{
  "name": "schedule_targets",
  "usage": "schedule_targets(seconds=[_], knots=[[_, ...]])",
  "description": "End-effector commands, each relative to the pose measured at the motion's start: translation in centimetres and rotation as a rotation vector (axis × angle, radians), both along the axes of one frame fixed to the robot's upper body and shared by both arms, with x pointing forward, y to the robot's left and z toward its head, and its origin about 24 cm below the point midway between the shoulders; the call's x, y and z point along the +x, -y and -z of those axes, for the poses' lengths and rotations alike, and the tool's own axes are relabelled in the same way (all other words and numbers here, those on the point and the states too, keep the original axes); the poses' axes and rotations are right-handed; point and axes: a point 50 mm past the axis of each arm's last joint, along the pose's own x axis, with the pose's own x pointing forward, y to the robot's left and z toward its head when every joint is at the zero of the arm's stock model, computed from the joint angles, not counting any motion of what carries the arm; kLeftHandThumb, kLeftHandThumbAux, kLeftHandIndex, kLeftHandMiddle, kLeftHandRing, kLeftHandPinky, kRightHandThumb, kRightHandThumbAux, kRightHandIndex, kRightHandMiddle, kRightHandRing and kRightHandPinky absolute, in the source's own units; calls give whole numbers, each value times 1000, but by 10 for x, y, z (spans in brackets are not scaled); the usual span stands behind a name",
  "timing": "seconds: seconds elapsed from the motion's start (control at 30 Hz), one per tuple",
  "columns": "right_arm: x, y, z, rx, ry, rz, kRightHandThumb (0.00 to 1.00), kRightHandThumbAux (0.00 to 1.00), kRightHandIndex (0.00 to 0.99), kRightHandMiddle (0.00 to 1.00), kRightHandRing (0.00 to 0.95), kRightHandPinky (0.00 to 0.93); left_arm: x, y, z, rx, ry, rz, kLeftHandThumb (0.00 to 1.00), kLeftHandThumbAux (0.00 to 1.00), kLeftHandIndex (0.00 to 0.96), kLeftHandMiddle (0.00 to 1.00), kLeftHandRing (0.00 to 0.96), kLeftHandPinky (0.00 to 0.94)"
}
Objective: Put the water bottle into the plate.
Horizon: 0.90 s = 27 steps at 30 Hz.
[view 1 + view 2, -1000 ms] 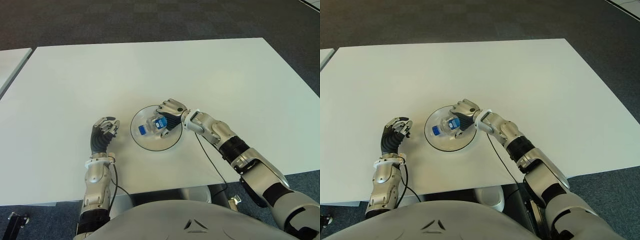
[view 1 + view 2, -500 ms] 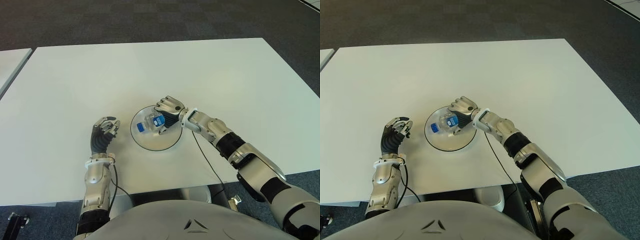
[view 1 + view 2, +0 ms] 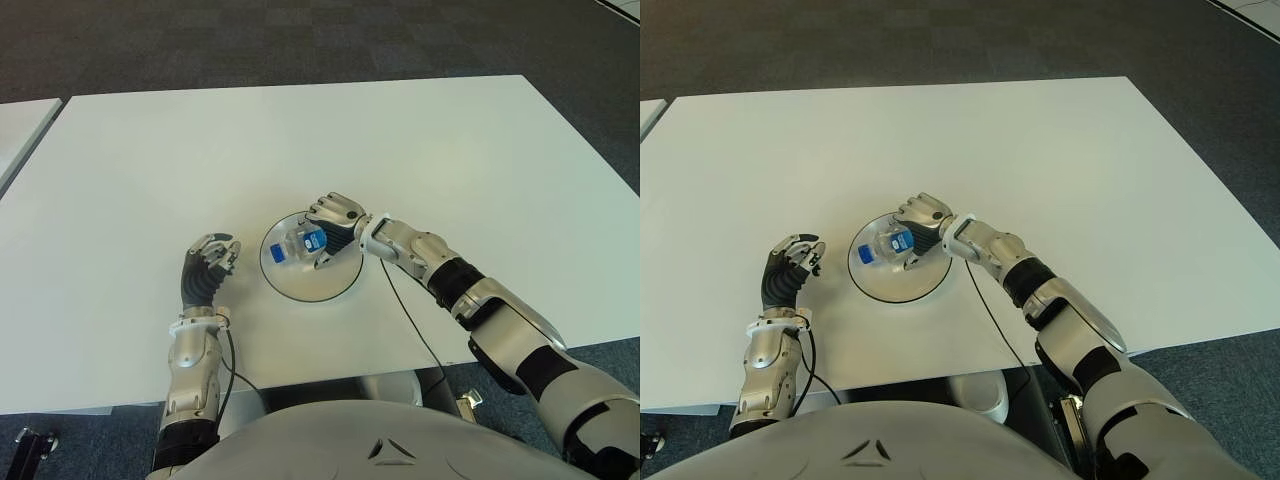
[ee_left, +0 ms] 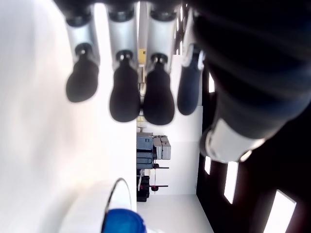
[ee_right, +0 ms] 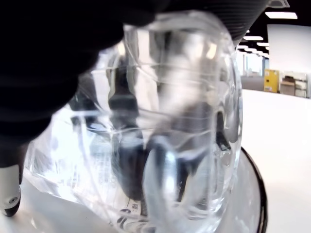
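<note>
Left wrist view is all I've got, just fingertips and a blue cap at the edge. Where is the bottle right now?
Observer: The bottle is over the plate, gripped in the right hand.
Operator: Is it standing up or tipped?
Observer: Tipped, with the cap end pointing toward the robot's left, as the eye views show it.
Operator: Has the right hand let go at all?
Observer: No. The right wrist view shows its fingers wrapped around the clear body of the bottle.
Operator: And my left hand, is it near the plate?
Observer: The left hand shows to the left of the plate, apart from its rim, holding nothing.
</note>
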Motion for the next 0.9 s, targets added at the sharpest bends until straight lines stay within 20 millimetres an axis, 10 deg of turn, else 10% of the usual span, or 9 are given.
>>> schedule_targets(seconds=[0.03,0.9], knots=[[-6,4,17,-112,-97,-28,242,642,17,49,60,98,-2,-1,4,-9,-23,2,701,722,433,737,728,731],[-15,3,28,3,-180,-65,307,292,0,0,0,0,-1,0,3,6,-33,-41,704,719,435,727,714,717]])
